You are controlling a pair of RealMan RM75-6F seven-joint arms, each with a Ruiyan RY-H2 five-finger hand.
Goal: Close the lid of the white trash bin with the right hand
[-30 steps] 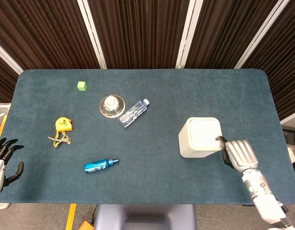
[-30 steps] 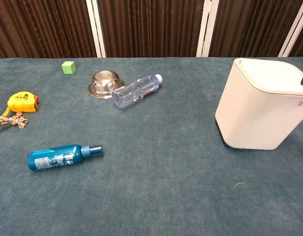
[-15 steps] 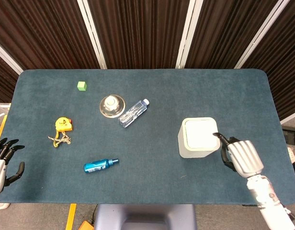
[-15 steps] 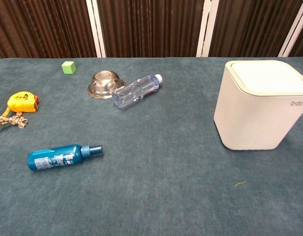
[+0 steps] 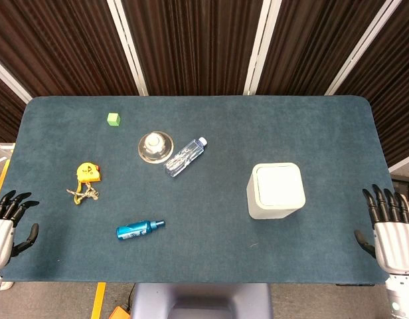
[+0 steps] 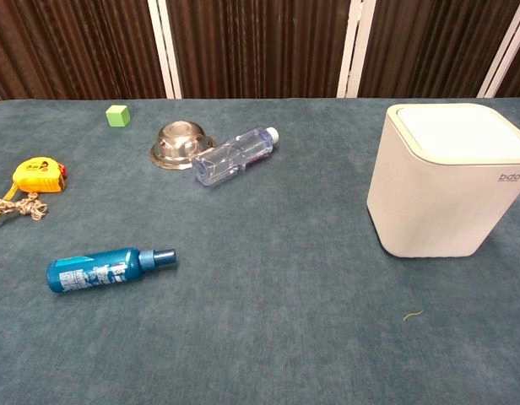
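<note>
The white trash bin [image 5: 275,191] [image 6: 448,180] stands upright on the right half of the table, its lid lying flat and shut on top. My right hand [image 5: 392,229] hovers off the table's right front corner, well clear of the bin, fingers spread and holding nothing. My left hand [image 5: 4,226] sits at the table's left front edge, fingers apart and empty. Neither hand appears in the chest view.
A clear plastic bottle [image 5: 185,157] lies next to an upturned metal bowl [image 5: 155,147]. A green cube [image 5: 113,119] sits far left, a yellow tape measure [image 5: 87,174] with cord left, and a blue spray bottle [image 5: 139,230] near the front.
My right hand has left the bin's right side and drawn back to the right front corner, opening its fingers. The bin settled upright with its lid flat.
</note>
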